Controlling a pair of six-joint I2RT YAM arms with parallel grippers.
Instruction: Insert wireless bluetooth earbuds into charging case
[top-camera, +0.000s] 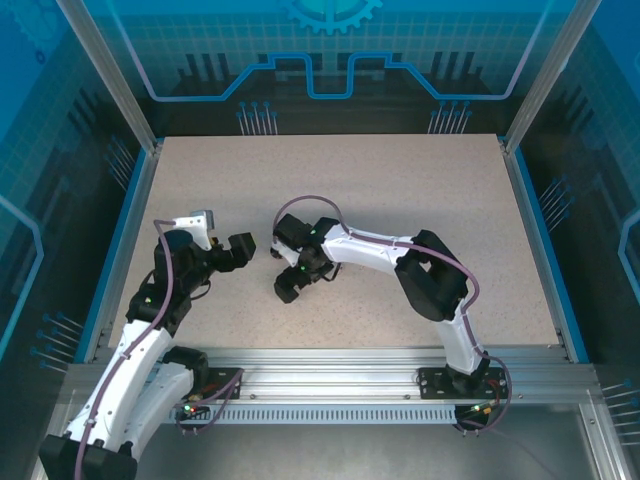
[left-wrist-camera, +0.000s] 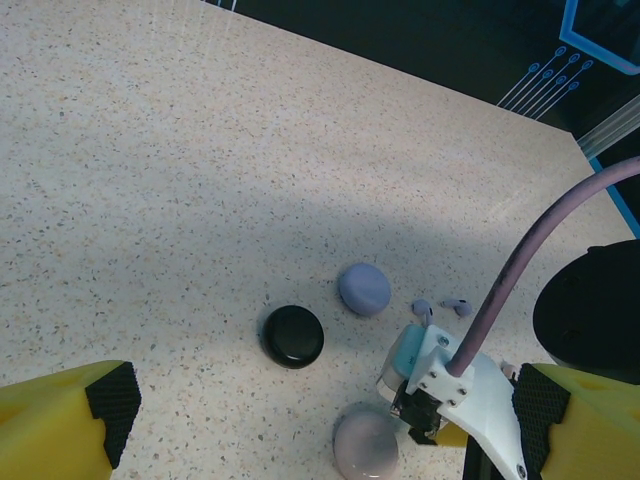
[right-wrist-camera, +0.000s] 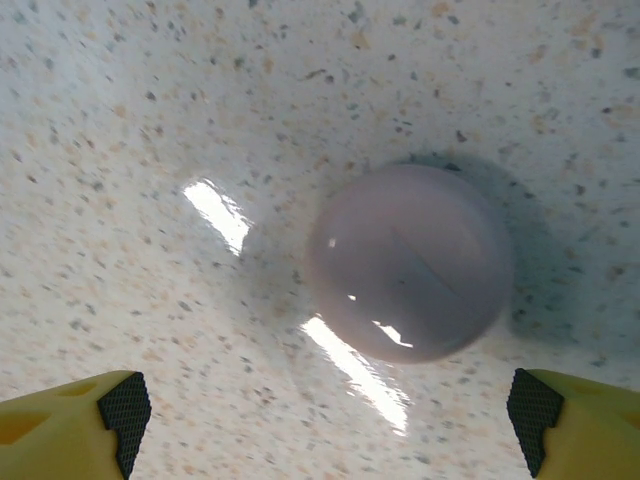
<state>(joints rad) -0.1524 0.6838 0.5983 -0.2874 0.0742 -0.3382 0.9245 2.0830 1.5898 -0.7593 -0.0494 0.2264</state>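
Pale pinkish round case (right-wrist-camera: 410, 262), lid shut, under right gripper (right-wrist-camera: 328, 408), fingers apart; left gripper (left-wrist-camera: 325, 400) also spread, empty. Two tiny lilac stemmed earbuds (left-wrist-camera: 459, 306) lie loose beside lilac round case (left-wrist-camera: 364, 289): insertion apparently not begun.

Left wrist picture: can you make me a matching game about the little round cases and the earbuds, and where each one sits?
Things:
1. black case
2. lilac case
3. pinkish case
4. lilac earbuds

Places in the left wrist picture:
A. at the bottom edge
B. furthest right of the four
C. furthest left of the four
D. just up and right of the black one

Pairs: 1-C, 2-D, 3-A, 4-B
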